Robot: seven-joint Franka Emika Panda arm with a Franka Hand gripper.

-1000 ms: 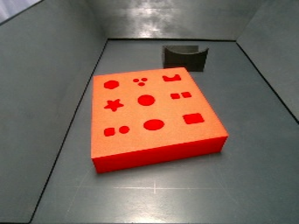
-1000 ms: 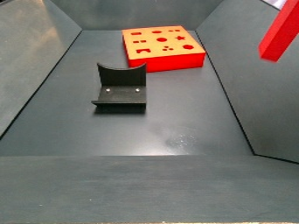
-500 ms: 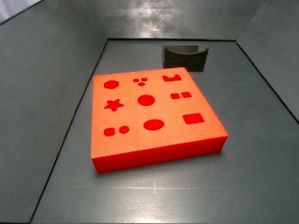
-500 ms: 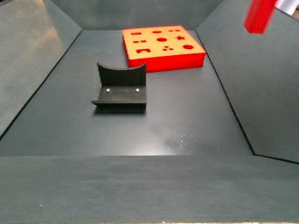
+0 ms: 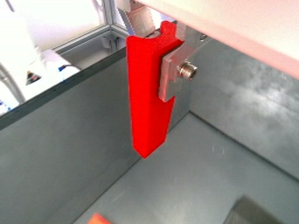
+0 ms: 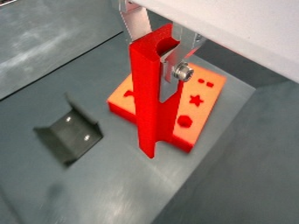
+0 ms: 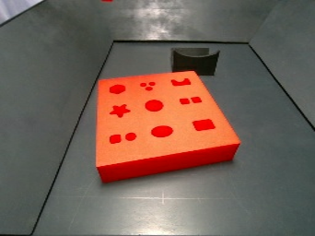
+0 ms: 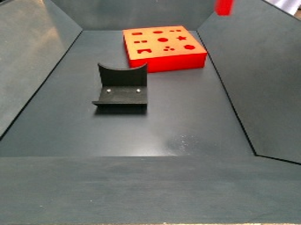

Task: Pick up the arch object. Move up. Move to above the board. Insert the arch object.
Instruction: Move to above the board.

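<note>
My gripper (image 5: 158, 63) is shut on the arch object (image 5: 147, 105), a slim glossy red bar that hangs upright between the silver fingers, high above the floor. Both wrist views show it, the gripper (image 6: 156, 54) gripping the arch object (image 6: 146, 105) near its notched upper end. In a side view only its lower tip (image 8: 223, 7) shows at the frame's edge, and another side view shows a sliver of it (image 7: 109, 1). The board (image 7: 167, 162), an orange-red slab with shaped holes, lies on the floor below and beyond the bar (image 6: 121, 108), and shows at the far end (image 8: 177, 60).
The dark fixture (image 8: 121, 88) stands on the floor mid-bin, also seen beside the board (image 6: 70, 136) and behind it (image 7: 197, 58). Sloping grey walls (image 8: 35, 53) enclose the dark floor.
The arch object has risen in the gripper and shifted toward the board's side. In a side view only its lower tip now shows.
</note>
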